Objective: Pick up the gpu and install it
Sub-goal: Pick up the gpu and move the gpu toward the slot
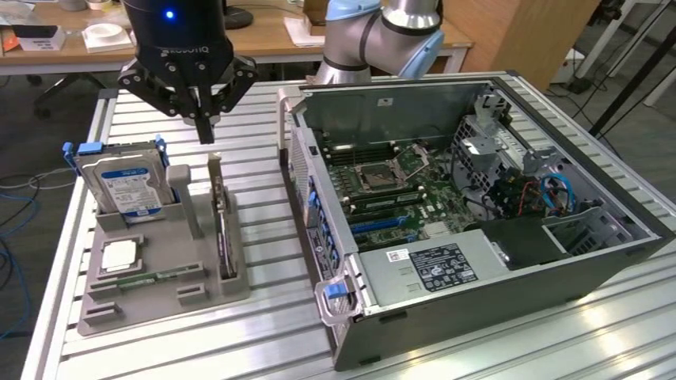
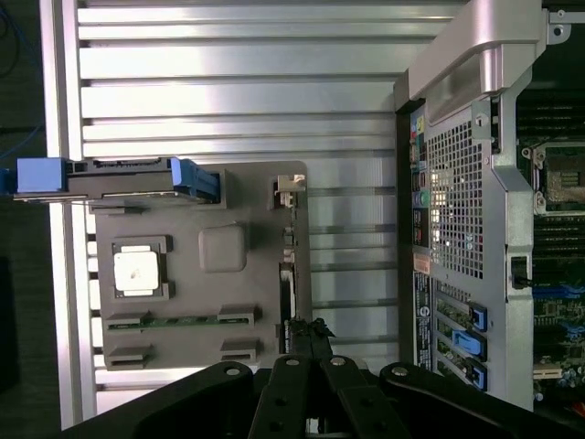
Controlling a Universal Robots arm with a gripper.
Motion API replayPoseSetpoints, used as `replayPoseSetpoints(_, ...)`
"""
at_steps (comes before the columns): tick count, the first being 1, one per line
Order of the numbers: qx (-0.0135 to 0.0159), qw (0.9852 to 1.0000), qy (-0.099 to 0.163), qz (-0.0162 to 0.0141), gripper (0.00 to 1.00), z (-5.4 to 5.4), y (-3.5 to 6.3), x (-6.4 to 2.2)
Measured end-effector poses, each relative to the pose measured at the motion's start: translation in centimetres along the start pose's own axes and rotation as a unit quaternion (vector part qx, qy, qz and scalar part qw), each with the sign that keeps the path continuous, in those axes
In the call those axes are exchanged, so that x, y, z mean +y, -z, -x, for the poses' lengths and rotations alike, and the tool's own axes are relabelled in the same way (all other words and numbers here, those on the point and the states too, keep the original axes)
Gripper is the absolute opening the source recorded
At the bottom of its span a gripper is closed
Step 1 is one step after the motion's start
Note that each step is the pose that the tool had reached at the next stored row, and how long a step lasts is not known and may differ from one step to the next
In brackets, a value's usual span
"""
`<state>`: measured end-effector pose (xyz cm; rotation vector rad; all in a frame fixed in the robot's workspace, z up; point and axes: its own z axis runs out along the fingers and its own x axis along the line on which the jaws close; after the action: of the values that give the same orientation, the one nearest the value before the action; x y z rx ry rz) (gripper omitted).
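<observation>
gripper state: the gripper (image 1: pixel 204 131) is hanging with its fingers pressed together into one narrow point, and it is holding nothing.
gripper place: it is hovering in the upper left of the exterior frame, above the far end of the grey holder tray (image 1: pixel 158 307), and it is touching nothing.
gpu place: the gpu (image 1: pixel 223 233) is standing on edge in the slot along the tray's side on the exterior view's right. That is the side facing the open computer case (image 1: pixel 391 107).
gpu from gripper: the card is lying below the fingertips, down the frame and slightly toward the exterior view's right. How far the tips are offset along the card cannot be told, because the gripper is hanging high.
gpu long axis: the axis is running from the upper middle-left of the frame down toward the lower left, parallel to the case's near wall. The thin top edge is facing up.
gpu pointing: the grey end bracket (image 1: pixel 214 172) appears to be standing at the far end, toward the top of the frame. The board end is pointing toward the frame's lower edge.
arm: there is one arm only, so no choice of side is arising.
neighbours: the hard drive (image 1: pixel 119 180) is standing upright at the tray's far corner on the exterior view's left, well apart from the card.
surface: the slatted metal surface (image 1: pixel 264 336) is carrying both the tray and the case.
task standing: the card is sitting unlifted in its slot, and the expansion slots on the motherboard (image 1: pixel 393 207) are waiting unfilled.
</observation>
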<state>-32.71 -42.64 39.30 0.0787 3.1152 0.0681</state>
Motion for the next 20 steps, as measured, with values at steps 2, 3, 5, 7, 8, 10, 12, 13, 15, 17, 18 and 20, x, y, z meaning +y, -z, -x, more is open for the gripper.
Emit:
replayPoseSetpoints(2, 0.0, 1.0, 0.0, 0.0, 0.17, 0.0, 0.0, 0.0)
replayPoseSetpoints(3, 0.0, 1.0, 0.0, 0.0, 0.17, 0.0, 0.0, 0.0)
replayPoseSetpoints(5, 0.0, 1.0, 0.0, 0.0, 0.23, 0.0, 0.0, 0.0)
replayPoseSetpoints(7, 0.0, 1.0, 0.0, 0.0, 0.35, 0.0, 0.0, 0.0)
replayPoseSetpoints(8, 0.0, 1.0, 0.0, 0.0, 0.41, 0.0, 0.0, 0.0)
replayPoseSetpoints(10, 0.0, 1.0, 0.0, 0.0, 0.47, 0.0, 0.0, 0.0)
replayPoseSetpoints(12, 0.0, 1.0, 0.0, 0.0, 0.53, 0.0, 0.0, 0.0)
replayPoseSetpoints(13, 0.0, 1.0, 0.0, 0.0, 0.53, 0.0, 0.0, 0.0)
replayPoseSetpoints(15, 0.0, 1.0, 0.0, 0.0, 0.59, 0.0, 0.0, 0.0)
replayPoseSetpoints(17, 0.0, 1.0, 0.0, 0.0, 0.59, 0.0, 0.0, 0.0)
replayPoseSetpoints(18, 0.0, 1.0, 0.0, 0.0, 0.59, 0.0, 0.0, 0.0)
replayPoseSetpoints(20, 0.0, 1.0, 0.0, 0.0, 0.59, 0.0, 0.0, 0.0)
